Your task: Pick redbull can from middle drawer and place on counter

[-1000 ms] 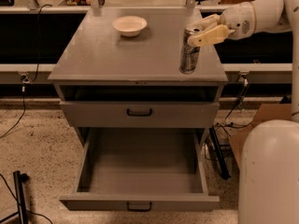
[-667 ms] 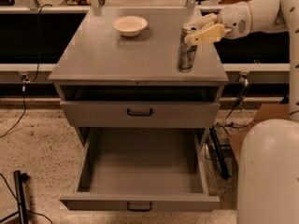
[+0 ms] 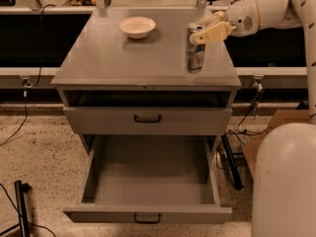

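The redbull can (image 3: 195, 52) stands upright on the counter (image 3: 118, 58) near its right edge. My gripper (image 3: 201, 31) reaches in from the right at the can's top, with its beige fingers (image 3: 213, 32) closed on either side of the upper can. The middle drawer (image 3: 148, 181) is pulled wide open below, its flat grey floor bare and its black handle facing the front.
A shallow white bowl (image 3: 137, 26) sits at the back middle of the counter. A closed drawer front (image 3: 147, 118) with a black handle is above the open drawer. My white base (image 3: 286, 181) stands at lower right. Cables and a black bar (image 3: 231, 162) lie on the floor right of the cabinet.
The gripper and the can have shifted slightly left over the counter and are still moving.
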You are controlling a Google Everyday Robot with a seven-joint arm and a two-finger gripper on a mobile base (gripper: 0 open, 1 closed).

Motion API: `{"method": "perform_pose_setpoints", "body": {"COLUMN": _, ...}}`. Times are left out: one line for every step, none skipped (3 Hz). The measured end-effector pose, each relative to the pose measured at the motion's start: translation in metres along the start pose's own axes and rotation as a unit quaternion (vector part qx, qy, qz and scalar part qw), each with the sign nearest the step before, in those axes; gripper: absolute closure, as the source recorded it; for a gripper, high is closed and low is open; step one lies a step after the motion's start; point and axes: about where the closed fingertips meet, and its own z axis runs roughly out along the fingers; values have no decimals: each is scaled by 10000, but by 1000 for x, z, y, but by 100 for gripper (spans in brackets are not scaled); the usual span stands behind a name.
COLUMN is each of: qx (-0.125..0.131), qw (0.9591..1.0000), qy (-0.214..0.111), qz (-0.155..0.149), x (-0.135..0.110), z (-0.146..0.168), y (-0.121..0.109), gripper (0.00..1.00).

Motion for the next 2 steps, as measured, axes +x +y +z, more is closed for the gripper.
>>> {"method": "perform_pose_setpoints", "body": {"qx": 501, "qw": 9987, "qy": -1, "qz": -40, "x": 3, "z": 8, "y": -22, "gripper": 100}}
{"method": "perform_pose_setpoints", "body": {"qx": 834, "qw": 9961, "qy": -168, "qz": -221, "x": 7, "z": 17, "y": -34, "gripper": 100}}
